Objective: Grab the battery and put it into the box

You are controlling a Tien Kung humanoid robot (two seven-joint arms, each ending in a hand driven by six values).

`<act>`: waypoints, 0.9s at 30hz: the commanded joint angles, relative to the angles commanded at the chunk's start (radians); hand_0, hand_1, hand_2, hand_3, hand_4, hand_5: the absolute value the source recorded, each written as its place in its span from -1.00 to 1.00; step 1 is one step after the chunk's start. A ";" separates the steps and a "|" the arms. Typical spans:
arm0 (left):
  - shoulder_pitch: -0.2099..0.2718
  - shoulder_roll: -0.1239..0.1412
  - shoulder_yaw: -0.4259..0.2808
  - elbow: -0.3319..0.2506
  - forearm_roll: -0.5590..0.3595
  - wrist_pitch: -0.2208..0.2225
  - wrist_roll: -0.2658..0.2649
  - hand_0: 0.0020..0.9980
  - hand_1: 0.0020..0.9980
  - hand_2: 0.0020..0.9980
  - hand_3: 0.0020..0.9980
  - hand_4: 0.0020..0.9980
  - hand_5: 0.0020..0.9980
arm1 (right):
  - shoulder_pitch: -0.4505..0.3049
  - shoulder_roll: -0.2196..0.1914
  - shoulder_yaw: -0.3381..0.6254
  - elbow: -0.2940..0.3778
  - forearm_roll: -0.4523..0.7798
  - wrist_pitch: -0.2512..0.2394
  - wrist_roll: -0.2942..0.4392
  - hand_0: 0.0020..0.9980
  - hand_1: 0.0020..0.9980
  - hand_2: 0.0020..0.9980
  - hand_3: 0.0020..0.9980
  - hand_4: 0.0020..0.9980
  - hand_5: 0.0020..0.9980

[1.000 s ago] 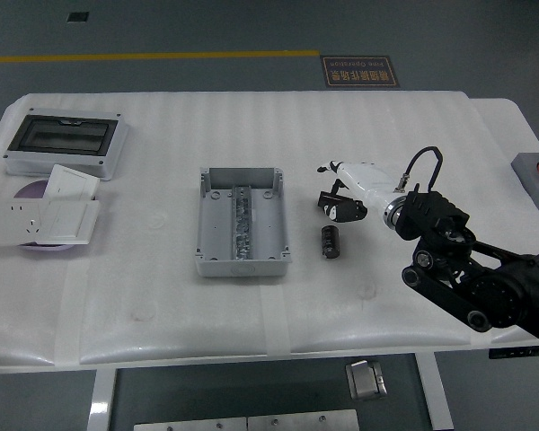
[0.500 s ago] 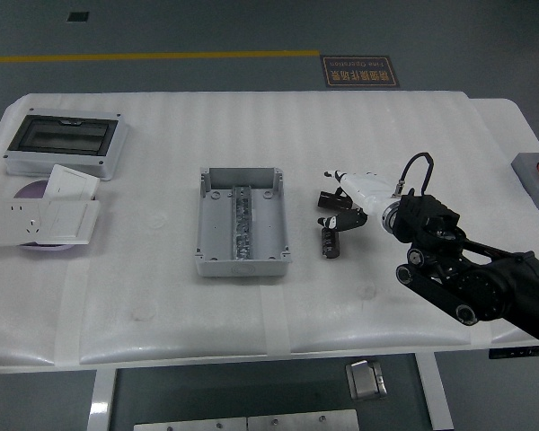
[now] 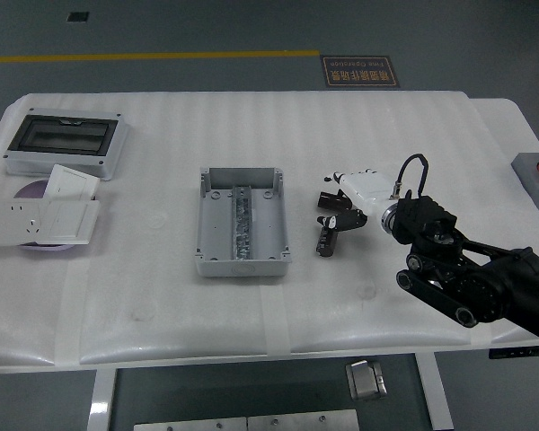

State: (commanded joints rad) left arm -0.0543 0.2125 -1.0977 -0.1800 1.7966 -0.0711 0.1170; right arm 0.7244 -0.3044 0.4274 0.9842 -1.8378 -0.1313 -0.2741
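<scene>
- Where the right arm reaches in from the lower right, the robot hand [image 3: 334, 214] sits low over the counter [image 3: 162, 296], its white palm shell turned toward the middle and its dark fingers [image 3: 329, 199] pointing left and down.
- The battery [image 3: 324, 239], a small dark cylinder, lies directly under those fingers, tilted slightly, with its upper end against the lowest finger; the view does not settle whether it rests on the counter or has just been raised.
- One dark finger lies over the battery's top end, but the dark parts blur together, so it cannot be told whether the grip is closed.
- The step in hand appears to be the pick-up itself: the battery is outside the box, so placing has not begun.
- The box [image 3: 241, 221], an open grey enclosure with a metal rail along its floor, stands just left of the battery with a narrow strip of bare counter between them.
- The next move likely calls for a firm hold, a lift clear of the box's right wall, and a short carry to the left before lowering inside.
- Far to the left, well apart from the work, sit a lidded enclosure [image 3: 65, 144] and white socket plates [image 3: 43, 220].
- No left arm shows.
</scene>
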 joint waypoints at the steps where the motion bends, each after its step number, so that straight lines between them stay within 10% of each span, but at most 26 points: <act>1: 0.000 0.000 0.002 0.000 -0.002 0.001 -0.001 0.36 0.42 0.26 0.24 0.22 -0.58 | 0.001 0.001 -0.003 -0.002 0.001 -0.001 0.001 -0.13 -0.21 -0.01 0.35 -0.05 -0.72; 18: -0.007 -0.001 0.022 0.000 -0.013 0.011 -0.016 0.35 0.43 0.26 0.24 0.22 -0.57 | 0.002 -0.004 -0.040 -0.017 0.016 -0.015 0.007 -0.45 -0.32 -0.02 0.36 -0.17 -0.92; 27: -0.005 -0.002 0.013 0.000 -0.005 0.015 -0.020 0.35 0.42 0.26 0.24 0.23 -0.56 | -0.014 -0.042 0.059 0.094 -0.001 -0.028 0.004 -0.47 -0.35 -0.06 0.36 -0.16 -0.87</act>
State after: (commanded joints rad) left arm -0.0594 0.2106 -1.0844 -0.1800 1.7917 -0.0556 0.0973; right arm 0.7099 -0.3465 0.4860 1.0779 -1.8392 -0.1593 -0.2696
